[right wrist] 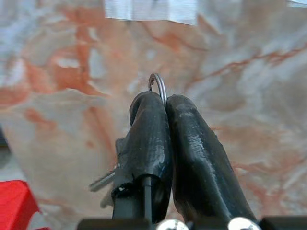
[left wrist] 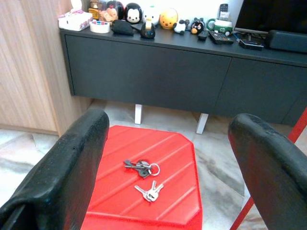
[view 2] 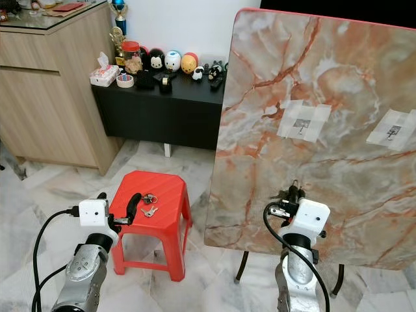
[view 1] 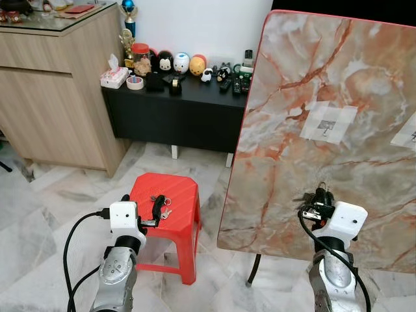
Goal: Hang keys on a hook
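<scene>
My right gripper is shut on a key ring, its keys dangling beside the fingers. It hovers in front of the upright marble board, below a taped hook. A second taped hook is at the board's right edge. Two more key bunches lie on the red stool. My left gripper stands open well above the level of the stool's top, its fingers framing those keys.
A black low cabinet with toys, tissue box and remotes stands against the back wall. A wooden sideboard is at the left. The marble board rests on thin legs over a tiled floor.
</scene>
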Robot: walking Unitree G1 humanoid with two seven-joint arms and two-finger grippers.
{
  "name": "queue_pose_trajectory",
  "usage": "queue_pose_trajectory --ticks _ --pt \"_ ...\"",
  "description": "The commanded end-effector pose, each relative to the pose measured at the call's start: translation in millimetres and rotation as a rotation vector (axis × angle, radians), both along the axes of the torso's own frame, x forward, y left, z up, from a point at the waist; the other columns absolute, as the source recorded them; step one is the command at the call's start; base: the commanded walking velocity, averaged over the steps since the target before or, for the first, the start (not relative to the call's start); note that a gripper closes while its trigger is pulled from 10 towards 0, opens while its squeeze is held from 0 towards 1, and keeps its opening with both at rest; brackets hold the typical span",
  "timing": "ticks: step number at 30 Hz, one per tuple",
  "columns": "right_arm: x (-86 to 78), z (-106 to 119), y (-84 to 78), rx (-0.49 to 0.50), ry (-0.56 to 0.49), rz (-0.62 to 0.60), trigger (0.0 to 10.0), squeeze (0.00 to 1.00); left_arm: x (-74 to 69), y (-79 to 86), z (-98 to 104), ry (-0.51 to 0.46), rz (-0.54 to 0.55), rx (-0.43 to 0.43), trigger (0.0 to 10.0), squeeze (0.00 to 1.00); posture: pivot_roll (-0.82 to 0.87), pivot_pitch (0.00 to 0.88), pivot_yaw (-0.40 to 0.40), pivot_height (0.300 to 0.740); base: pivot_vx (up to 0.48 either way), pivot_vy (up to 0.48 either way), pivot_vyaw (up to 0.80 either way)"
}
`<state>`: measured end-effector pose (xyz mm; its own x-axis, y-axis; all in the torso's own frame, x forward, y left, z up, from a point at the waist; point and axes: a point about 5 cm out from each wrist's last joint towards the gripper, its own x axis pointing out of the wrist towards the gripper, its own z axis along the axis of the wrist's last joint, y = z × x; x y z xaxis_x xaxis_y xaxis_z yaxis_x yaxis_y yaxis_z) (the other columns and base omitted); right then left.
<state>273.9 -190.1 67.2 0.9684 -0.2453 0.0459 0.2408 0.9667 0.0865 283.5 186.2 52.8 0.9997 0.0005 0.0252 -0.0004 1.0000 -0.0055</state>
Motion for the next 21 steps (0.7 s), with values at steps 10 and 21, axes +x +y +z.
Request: queue_pose_trajectory --ticks 10,21 --pt "-3.3 -2.9 -2.0 0.023 0.015 0.01 10.0 0.0 1.5 -5.2 3.1 -0.01 -0.016 -0.012 10.0 0.0 -0.05 0.0 -0.108 0.74 0.0 0.0 0.0" --pt "0.0 -2.4 0.0 0.033 0.015 0.011 10.0 0.0 2.6 -7.8 4.2 -0.014 -0.027 -0.012 10.0 0.0 -0.05 0.0 -0.108 0.74 0.238 0.0 0.0"
